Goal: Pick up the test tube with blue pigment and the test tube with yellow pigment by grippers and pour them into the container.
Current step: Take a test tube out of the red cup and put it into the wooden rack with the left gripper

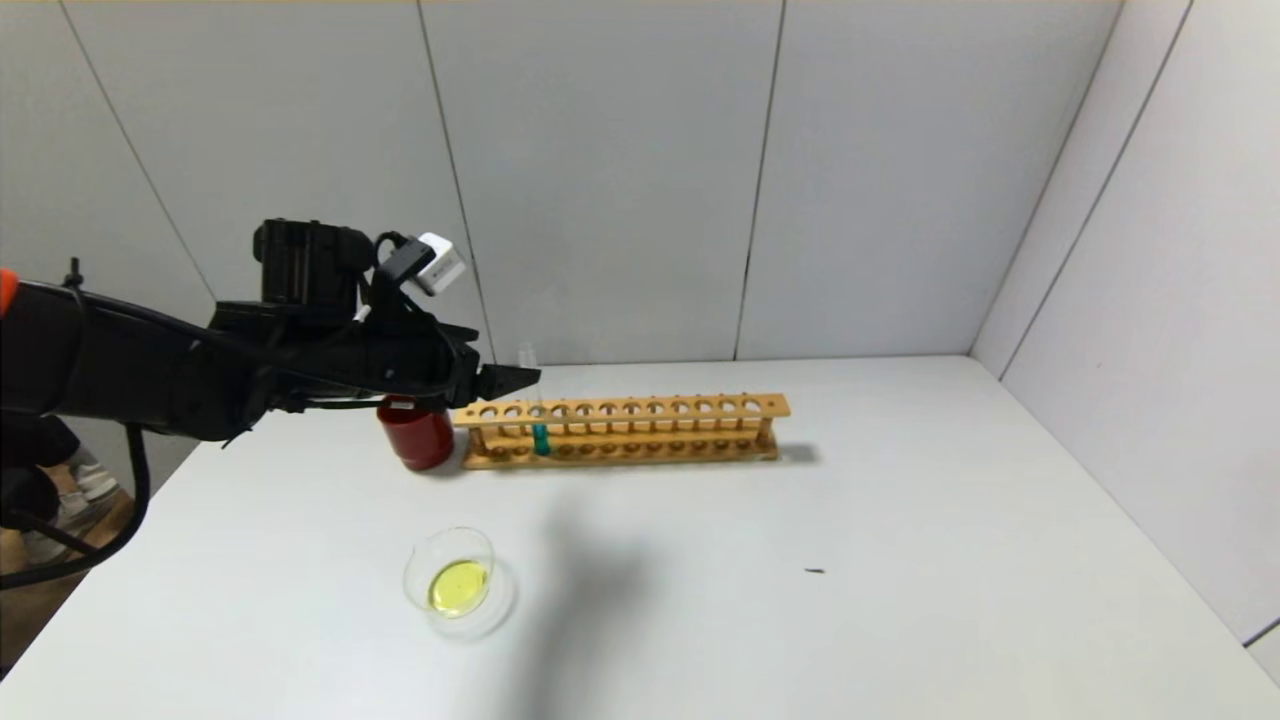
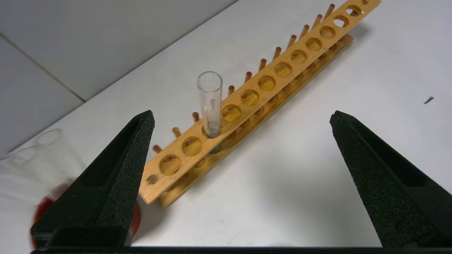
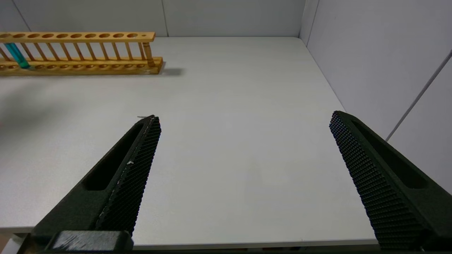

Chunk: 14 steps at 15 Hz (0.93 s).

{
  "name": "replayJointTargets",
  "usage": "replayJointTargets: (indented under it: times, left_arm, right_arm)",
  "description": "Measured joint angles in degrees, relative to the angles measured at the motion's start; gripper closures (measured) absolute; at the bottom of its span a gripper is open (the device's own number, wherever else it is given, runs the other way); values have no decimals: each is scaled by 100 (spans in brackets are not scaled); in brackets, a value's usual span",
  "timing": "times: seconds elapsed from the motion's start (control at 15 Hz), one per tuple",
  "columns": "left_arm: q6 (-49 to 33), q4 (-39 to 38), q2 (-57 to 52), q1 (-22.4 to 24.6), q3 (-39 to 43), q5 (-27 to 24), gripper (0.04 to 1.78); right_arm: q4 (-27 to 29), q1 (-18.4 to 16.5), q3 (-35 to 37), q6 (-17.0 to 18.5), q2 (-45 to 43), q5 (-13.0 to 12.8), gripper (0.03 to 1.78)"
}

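1. Spanning the white table (image 1: 900, 560), the wooden rack (image 1: 640, 430) lies at 12 o'clock.
2. Left hand (image 2: 240, 121), released, hovers over the rack's 9 o'clock end; right hand (image 3: 243, 121) is released too.
3. Container (image 1: 455, 580) of yellow liquid sits at 7 o'clock.
4. Test tube with blue pigment (image 1: 540, 425) stands upright in the rack.

I see teal in the test tube with blue pigment (image 1: 541, 437), yellow in the container (image 1: 459, 586), a dark red cup (image 1: 416, 433), a tan wooden rack (image 1: 620, 430), a pale grey bench (image 1: 900, 560).
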Motion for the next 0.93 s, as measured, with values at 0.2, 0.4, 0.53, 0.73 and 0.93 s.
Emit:
replayJointTargets:
  times: [0.2,0.4,0.53,0.73,0.93]
  left_arm:
    - [-108,-56,533,-108,-399,328,7]
    - [-190,-218,1156,-238,-956,729,8]
    - [-356,-246,1492,-315,-1226,802,18]
    - [-369,-307,1742,-345,-1334,819,50]
    - [-369,-307,1820,-354,-1345,823,107]
  right_arm:
    - [2,0,0,0,0,0,6]
    - [0,0,0,2,0,-2,6]
    - [2,0,0,2,0,0,6]
    - [2,0,0,0,0,0,6]
    - [2,0,0,0,0,0,6]
